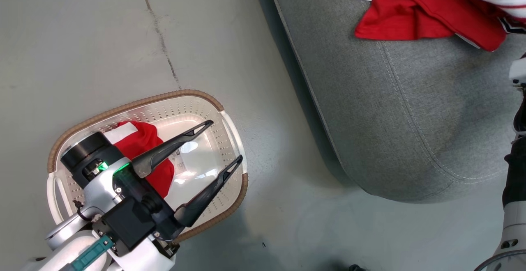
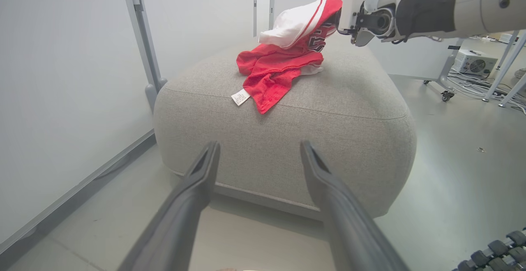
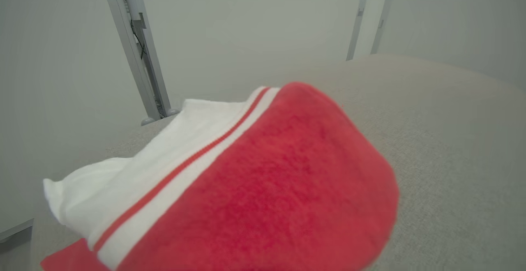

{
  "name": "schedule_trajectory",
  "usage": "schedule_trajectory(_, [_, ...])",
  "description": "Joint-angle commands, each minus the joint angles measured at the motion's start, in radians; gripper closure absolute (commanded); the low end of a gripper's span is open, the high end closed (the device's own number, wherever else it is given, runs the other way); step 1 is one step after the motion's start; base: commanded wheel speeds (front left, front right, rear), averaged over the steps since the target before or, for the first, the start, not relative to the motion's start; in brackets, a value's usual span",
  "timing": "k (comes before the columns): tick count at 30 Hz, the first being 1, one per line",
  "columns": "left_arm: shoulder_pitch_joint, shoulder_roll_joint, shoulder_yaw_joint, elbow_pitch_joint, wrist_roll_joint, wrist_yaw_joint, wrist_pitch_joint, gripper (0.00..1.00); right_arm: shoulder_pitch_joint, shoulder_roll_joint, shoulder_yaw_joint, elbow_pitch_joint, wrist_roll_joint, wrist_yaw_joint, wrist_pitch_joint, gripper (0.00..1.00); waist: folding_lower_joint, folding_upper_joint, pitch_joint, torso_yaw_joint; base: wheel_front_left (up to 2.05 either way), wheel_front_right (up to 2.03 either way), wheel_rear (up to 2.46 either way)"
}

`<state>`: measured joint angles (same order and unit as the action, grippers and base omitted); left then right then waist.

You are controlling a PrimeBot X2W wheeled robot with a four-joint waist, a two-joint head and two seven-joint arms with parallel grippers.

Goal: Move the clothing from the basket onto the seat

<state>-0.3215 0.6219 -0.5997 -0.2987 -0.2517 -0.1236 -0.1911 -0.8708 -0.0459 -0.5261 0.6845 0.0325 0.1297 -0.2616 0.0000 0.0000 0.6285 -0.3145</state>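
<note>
Right gripper [image 2: 342, 19], upper right, clamped on the red jersey [image 2: 279, 65], could drag it off the couch cushion [image 2: 328, 111] if withdrawn unopened; left gripper [image 1: 226, 139] gapes above the basket [image 1: 135, 103].

This is a robotics lab or test bay, not a home. The floor [image 1: 82, 37] is bare grey concrete with a crack running through it. White partition panels [image 2: 61, 98] on metal posts [image 2: 141, 37] wall the space off, and a caster [image 2: 446, 95] shows under one frame. Off to the side, a white equipment box [image 2: 472, 62] with a fan grille sits among loose cables [image 2: 464, 83] and angled stand legs [image 2: 509, 63]. The seat [image 2: 287, 139] and basket [image 1: 181, 94] stand alone like props.
</note>
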Motion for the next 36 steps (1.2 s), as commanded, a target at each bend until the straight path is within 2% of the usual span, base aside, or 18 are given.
schedule_trajectory(1, [-0.020, 0.008, 0.001, 0.005, -0.008, -0.005, -0.004, 0.00, 0.021, -0.010, -0.012, 0.002, -0.004, 0.001, -0.005, 0.00, 0.0000, 0.0000, -0.004, -0.006, 0.00, 0.00, 0.00])
schedule_trajectory(11, [-0.013, -0.029, -0.011, 0.046, -0.025, 0.013, -0.018, 0.00, 0.119, -0.007, 0.012, 0.054, -0.026, 0.001, -0.005, 0.00, 0.0000, 0.0000, -0.081, -0.006, 0.00, 0.00, 0.00])
schedule_trajectory(20, [0.031, -0.082, -0.005, 0.119, -0.065, 0.060, -0.038, 0.00, 0.277, -0.008, 0.161, 0.032, 0.067, 0.001, -0.005, 0.00, 0.0000, 0.0000, -0.194, 0.014, 0.00, 0.00, 0.00])
schedule_trajectory(26, [0.060, -0.123, 0.030, 0.180, -0.106, 0.108, -0.053, 0.00, 0.392, -0.006, 0.304, -0.111, 0.145, 0.001, -0.004, 0.00, 0.0000, 0.0000, -0.277, 0.073, 0.00, 0.00, 0.00])
schedule_trajectory(35, [0.084, -0.192, 0.101, 0.279, -0.169, 0.163, -0.070, 0.00, 0.556, -0.009, 0.451, -0.403, 0.172, 0.001, 0.016, 0.00, 0.0000, 0.0000, -0.381, 0.241, 0.00, 0.00, 0.00])
schedule_trajectory(36, [0.092, -0.206, 0.125, 0.297, -0.182, 0.177, -0.072, 0.00, 0.580, -0.008, 0.471, -0.456, 0.170, 0.001, 0.030, 0.00, 0.0000, 0.0000, -0.400, 0.278, 0.00, 0.00, 0.00])
